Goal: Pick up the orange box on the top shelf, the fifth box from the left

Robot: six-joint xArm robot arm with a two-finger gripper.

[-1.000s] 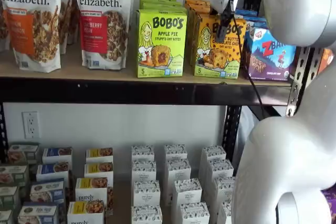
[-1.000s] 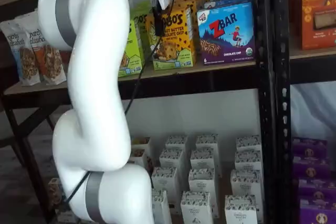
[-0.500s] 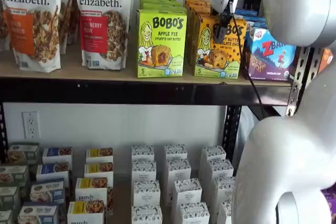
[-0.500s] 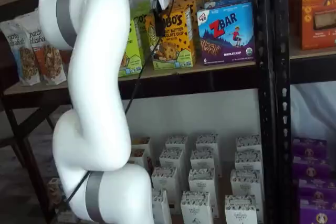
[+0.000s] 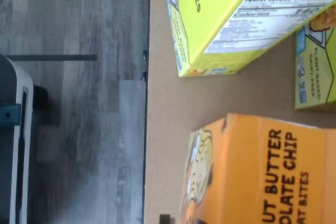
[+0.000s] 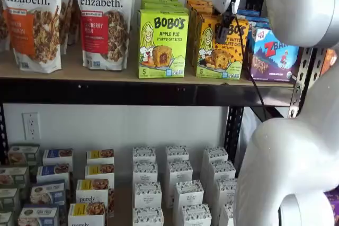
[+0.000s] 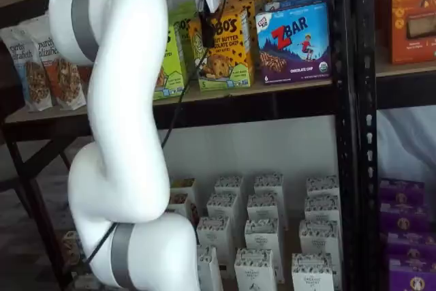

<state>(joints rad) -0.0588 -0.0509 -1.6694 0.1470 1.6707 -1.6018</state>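
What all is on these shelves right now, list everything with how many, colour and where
orange box: front of a row, orange-yellow, top shelf, end effector in front of it
lime-green Bobo's box: front of a row, beside the orange one
Zbar box: front of a row, blue-purple, on the orange box's other side
purely elizabeth bags: at least two, white, far end of top shelf
small white boxes: many, lower level
purple boxes: several, neighbouring bay
robot arm: one, white
end effector: white body, black fingers; grip unclear
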